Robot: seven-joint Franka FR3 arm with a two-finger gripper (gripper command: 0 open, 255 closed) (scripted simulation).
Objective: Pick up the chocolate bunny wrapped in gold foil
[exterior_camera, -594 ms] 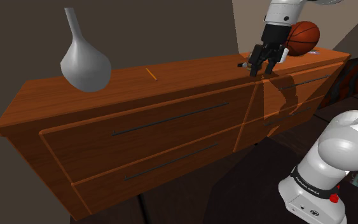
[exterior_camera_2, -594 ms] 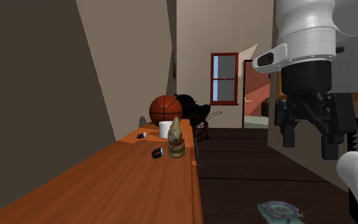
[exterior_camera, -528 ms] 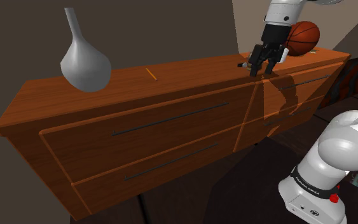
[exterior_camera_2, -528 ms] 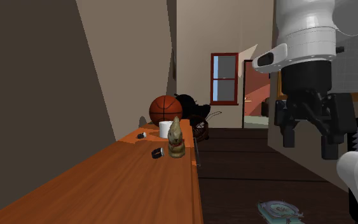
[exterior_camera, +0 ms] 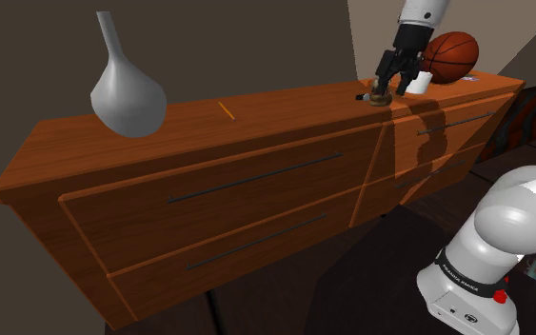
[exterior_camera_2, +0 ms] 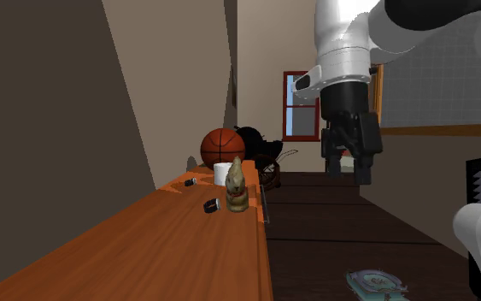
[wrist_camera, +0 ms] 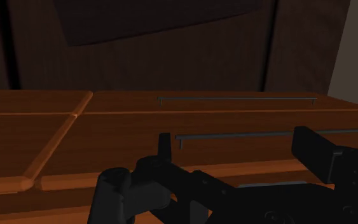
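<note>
The arm [exterior_camera: 508, 214] is glossy white, with rounded links and dark joints. Its pincer [exterior_camera_2: 350, 169] is all black. The white base [exterior_camera: 458, 310] carries a black lettered band [exterior_camera: 466, 279] and a red button [exterior_camera: 501, 297].

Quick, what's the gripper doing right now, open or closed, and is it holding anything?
Gripper: open, fingers apart, holding nothing. The gold bunny stands untouched on the dresser.
</note>
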